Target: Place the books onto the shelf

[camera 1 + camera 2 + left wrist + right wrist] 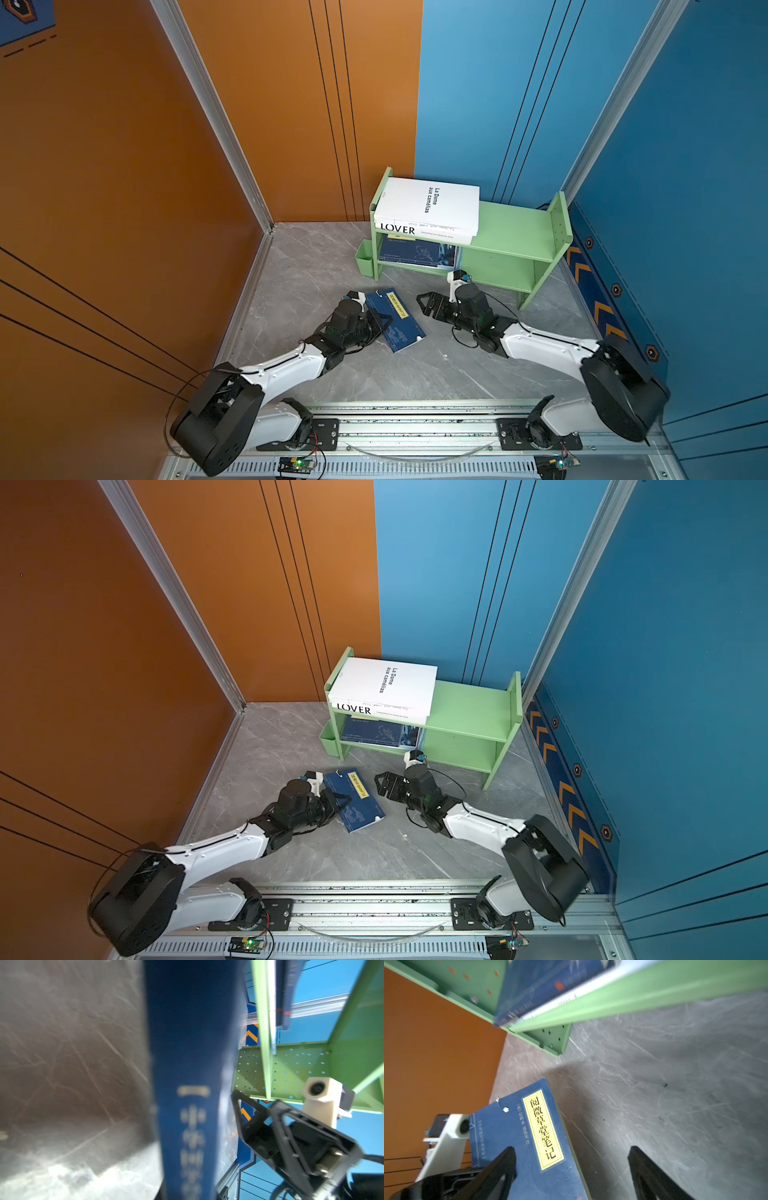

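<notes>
The navy book (187, 1043) fills my left wrist view, because my left fingers (380, 319) are clamped on its edge, in front of the shelf (515, 232). My right fingers (500, 1167) stand apart beside it, so I judge the left ones carry it alone.

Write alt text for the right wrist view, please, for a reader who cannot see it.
A navy book with a yellow label sits over grey marble, just ahead of the right gripper's open black fingers. Beyond it, a green shelf holds more navy books.
</notes>
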Motion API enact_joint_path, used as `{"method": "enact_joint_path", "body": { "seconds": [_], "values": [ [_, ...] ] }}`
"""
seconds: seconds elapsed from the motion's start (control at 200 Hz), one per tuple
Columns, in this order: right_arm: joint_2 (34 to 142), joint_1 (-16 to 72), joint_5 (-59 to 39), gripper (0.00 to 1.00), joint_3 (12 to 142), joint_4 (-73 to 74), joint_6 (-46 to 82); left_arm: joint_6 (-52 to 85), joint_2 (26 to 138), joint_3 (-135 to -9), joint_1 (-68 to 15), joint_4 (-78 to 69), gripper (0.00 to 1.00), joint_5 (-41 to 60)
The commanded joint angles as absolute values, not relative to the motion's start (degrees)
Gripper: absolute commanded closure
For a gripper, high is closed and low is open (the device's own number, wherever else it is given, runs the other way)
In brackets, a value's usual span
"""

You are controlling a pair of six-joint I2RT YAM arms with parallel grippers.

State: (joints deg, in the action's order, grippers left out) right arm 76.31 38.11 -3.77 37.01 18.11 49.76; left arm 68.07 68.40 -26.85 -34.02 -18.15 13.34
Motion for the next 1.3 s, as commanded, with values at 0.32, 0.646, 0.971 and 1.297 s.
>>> {"method": "enact_joint_path", "body": {
  "seconds": [0.32,0.646,0.971,1.297],
  "values": [
    [50.60,30.30,0.67,0.00,34.13,7.62,54.36,65.75,53.31,-33.85,-42.88,-13.63,1.00,-2.70],
    [46.26,30.29,-2.17,0.00,27.86,13.77,61.68,62.58,60.16,-37.29,-46.61,-24.69,1.00,-12.81],
    [46.85,30.41,-5.97,0.00,24.63,22.61,67.24,62.90,68.86,-39.54,-47.53,-34.89,1.00,-14.11],
    [45.95,33.71,-8.25,0.00,23.09,27.15,69.70,65.72,77.34,-40.03,-48.03,-49.98,1.00,-13.81]
  ]
}}
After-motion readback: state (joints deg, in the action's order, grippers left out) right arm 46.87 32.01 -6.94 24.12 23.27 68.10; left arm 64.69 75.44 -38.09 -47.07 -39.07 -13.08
